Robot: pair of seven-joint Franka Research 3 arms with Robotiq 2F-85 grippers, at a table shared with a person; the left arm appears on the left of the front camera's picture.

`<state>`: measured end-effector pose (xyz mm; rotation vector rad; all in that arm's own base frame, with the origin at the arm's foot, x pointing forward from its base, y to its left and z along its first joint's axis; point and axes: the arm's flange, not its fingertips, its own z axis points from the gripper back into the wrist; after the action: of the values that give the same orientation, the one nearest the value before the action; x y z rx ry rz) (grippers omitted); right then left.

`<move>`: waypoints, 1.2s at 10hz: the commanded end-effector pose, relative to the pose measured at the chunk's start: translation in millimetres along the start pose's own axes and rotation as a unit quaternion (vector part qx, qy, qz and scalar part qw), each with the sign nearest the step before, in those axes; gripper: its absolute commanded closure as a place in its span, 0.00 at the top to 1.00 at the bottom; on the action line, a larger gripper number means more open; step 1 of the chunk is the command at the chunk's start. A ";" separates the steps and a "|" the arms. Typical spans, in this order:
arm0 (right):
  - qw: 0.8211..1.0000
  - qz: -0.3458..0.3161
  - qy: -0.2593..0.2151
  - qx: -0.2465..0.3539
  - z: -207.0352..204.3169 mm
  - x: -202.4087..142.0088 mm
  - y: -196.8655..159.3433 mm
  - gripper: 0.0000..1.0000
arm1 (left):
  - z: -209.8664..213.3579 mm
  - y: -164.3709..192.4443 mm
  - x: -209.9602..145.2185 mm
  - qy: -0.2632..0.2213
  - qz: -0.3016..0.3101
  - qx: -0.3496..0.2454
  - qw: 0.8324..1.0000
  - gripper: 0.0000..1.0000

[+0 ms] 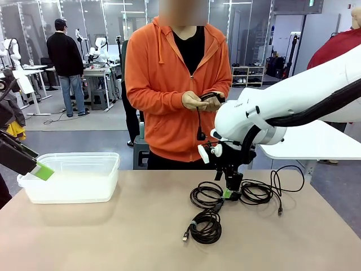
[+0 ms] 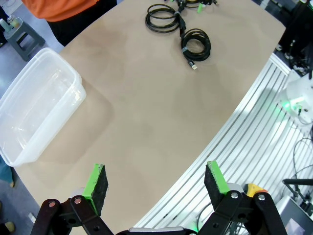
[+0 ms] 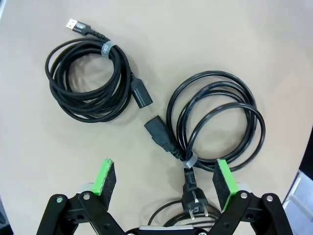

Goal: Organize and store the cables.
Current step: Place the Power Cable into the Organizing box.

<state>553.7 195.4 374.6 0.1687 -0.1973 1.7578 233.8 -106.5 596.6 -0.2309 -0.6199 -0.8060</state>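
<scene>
Three coiled cables (image 3: 120, 66) lie on the surface (image 1: 113, 237); right pincer (image 3: 164, 178) hovers just above them, fingers apart. Left pincer (image 2: 156, 181) also apart (near the clear bin (image 1: 67, 189)). Person's hands (image 1: 203, 101) hold another cable (image 1: 200, 134)

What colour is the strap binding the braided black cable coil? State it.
Grey; the strap shows best in the right wrist view.

Front view faces the person (image 1: 177, 84) across the table (image 1: 113, 237); both wrist views look down, sharing the cables (image 3: 88, 111).
</scene>
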 end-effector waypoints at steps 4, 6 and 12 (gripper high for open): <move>0.996 0.086 0.025 -0.001 -31.1 -11.7 12.1 1.00 | -1.2 1.1 0.1 0.002 -0.002 0.002 1.000 1.00; 0.993 0.116 0.010 -0.006 -40.0 -10.3 17.5 1.00 | -1.2 1.1 0.1 0.002 -0.002 0.002 1.000 1.00; 0.988 0.152 0.007 -0.020 -52.6 -20.7 -1.7 1.00 | -1.2 1.1 0.1 0.002 -0.002 0.002 1.000 1.00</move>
<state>552.3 189.2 319.0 0.0882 -0.2182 2.0253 233.8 -106.5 596.6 -0.2309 -0.6199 -0.8060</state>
